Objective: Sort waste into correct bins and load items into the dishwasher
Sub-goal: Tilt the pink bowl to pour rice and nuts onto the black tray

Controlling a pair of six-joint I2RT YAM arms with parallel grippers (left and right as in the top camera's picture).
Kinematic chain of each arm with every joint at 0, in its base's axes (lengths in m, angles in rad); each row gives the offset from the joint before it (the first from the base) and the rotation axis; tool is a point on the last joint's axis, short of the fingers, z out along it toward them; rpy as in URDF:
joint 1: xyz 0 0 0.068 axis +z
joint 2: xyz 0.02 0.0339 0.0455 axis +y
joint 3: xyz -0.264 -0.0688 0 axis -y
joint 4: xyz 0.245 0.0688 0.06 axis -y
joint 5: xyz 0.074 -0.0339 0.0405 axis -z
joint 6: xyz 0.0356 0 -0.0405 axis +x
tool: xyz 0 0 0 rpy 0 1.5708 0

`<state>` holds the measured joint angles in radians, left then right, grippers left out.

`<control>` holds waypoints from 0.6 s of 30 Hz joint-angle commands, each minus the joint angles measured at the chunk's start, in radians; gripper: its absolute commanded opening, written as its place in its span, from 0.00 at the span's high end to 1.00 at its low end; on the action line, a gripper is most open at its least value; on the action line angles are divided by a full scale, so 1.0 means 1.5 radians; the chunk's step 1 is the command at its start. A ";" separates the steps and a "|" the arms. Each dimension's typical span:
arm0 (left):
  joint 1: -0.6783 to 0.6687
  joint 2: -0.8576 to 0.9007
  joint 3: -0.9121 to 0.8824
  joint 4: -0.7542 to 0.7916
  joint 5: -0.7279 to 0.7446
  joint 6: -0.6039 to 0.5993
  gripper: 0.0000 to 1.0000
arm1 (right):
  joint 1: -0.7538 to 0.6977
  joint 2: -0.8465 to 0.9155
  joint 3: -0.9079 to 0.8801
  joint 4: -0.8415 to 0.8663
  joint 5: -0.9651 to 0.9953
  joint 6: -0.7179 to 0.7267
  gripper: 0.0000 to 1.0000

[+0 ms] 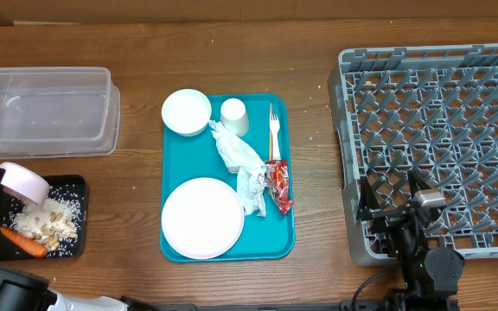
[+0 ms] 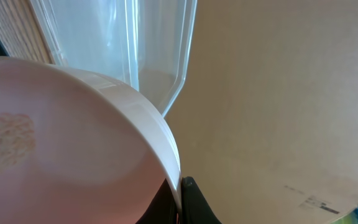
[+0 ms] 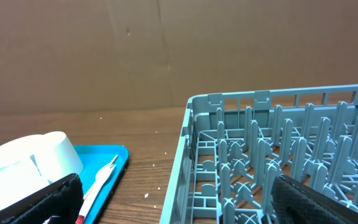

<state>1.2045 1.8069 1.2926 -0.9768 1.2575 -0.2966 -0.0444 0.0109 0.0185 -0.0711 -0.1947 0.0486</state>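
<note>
White round bowl [image 1: 20, 183], tipped on edge at the lower left of the frame, is pinched at its rim by the left end effector [image 2: 179, 202], whose jaws are pressed together on it. Just below it lies the flat black rectangular tray [image 1: 76, 186], holding beige rice-like scraps [image 1: 52, 220] and an orange carrot [image 1: 22, 243]. The large grey plastic dish rack [image 1: 439, 130] lies far right, beyond the teal serving tray [image 1: 258, 104]. The right end effector [image 1: 393, 192], spread wide, is nearer it.
</note>
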 commanded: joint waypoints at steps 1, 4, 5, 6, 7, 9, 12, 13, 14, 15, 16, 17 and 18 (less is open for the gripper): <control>0.009 0.003 0.000 0.020 0.016 -0.007 0.96 | -0.001 -0.005 -0.007 0.004 0.002 0.002 0.00; 0.008 0.003 -0.001 -0.014 0.041 0.006 0.96 | -0.001 -0.005 -0.007 0.004 0.002 0.002 0.00; 0.009 0.003 -0.001 0.003 0.045 0.008 0.96 | -0.001 -0.005 -0.007 0.004 0.002 0.002 0.00; 0.009 0.003 -0.001 0.026 0.032 -0.005 0.96 | -0.001 -0.005 -0.007 0.004 0.002 0.002 0.00; 0.009 0.003 -0.001 0.008 0.041 -0.016 0.96 | -0.001 -0.005 -0.007 0.004 0.002 0.002 0.00; 0.009 0.003 -0.001 -0.029 0.110 0.039 0.96 | -0.001 -0.005 -0.007 0.004 0.002 0.002 0.00; 0.010 0.003 -0.001 -0.007 0.050 0.019 0.96 | -0.001 -0.005 -0.007 0.004 0.002 0.002 0.00; 0.010 0.003 -0.001 -0.020 0.053 0.015 0.96 | -0.001 -0.005 -0.007 0.004 0.002 0.002 0.00; 0.010 0.003 -0.001 -0.024 0.066 0.021 0.96 | -0.001 -0.005 -0.007 0.004 0.002 0.002 0.00; 0.010 0.003 -0.001 -0.012 0.067 0.025 0.96 | -0.001 -0.005 -0.007 0.004 0.002 0.002 0.00; 0.010 0.003 -0.001 -0.012 0.068 0.023 0.96 | -0.001 -0.005 -0.007 0.004 0.002 0.002 0.00; 0.010 0.003 -0.001 -0.047 0.086 0.031 0.96 | -0.001 -0.005 -0.007 0.004 0.002 0.002 0.00; 0.009 0.003 -0.001 -0.070 0.117 0.056 0.96 | -0.001 -0.005 -0.007 0.004 0.002 0.002 0.00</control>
<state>1.2137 1.8069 1.2896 -1.0142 1.3357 -0.2783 -0.0444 0.0109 0.0185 -0.0708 -0.1951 0.0490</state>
